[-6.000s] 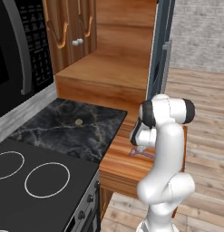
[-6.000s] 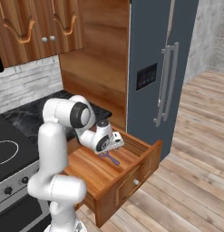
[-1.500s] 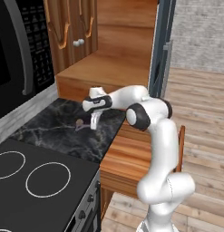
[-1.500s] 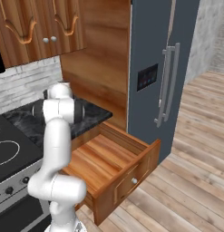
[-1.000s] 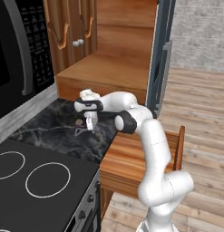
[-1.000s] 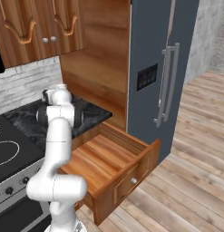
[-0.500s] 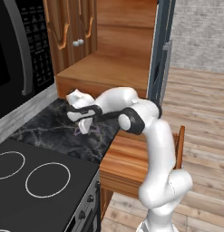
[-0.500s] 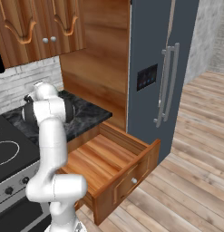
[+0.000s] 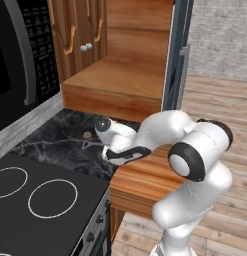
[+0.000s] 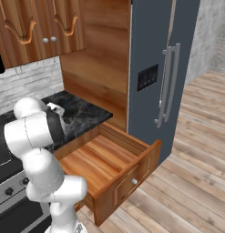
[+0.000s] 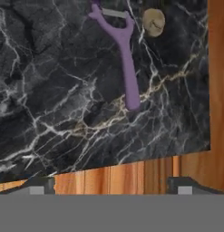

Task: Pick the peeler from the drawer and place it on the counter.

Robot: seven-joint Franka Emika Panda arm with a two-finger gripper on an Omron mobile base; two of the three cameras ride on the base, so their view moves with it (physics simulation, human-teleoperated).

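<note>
The black marble surface [image 9: 60,142] is mostly bare, with 2 small things on it: the peeler [image 11: 123,54] lying flat and a tan disc [image 11: 153,21] just beside its forked head, apart from it. The claw [image 9: 106,149] has drawn back from them. A wooden wall [image 9: 115,92] closes the far side, the cooktop [image 9: 40,200] the near left. The open drawer [image 10: 109,166] is unobstructed from above.

Kitchen; cooktop [image 9: 40,200], fridge [image 10: 155,68], marble counter [image 9: 60,145]

The peeler [image 11: 122,50] lies on the counter [image 11: 50,90], beside a small disc [image 11: 153,21], behind the open drawer [image 10: 114,168].
</note>
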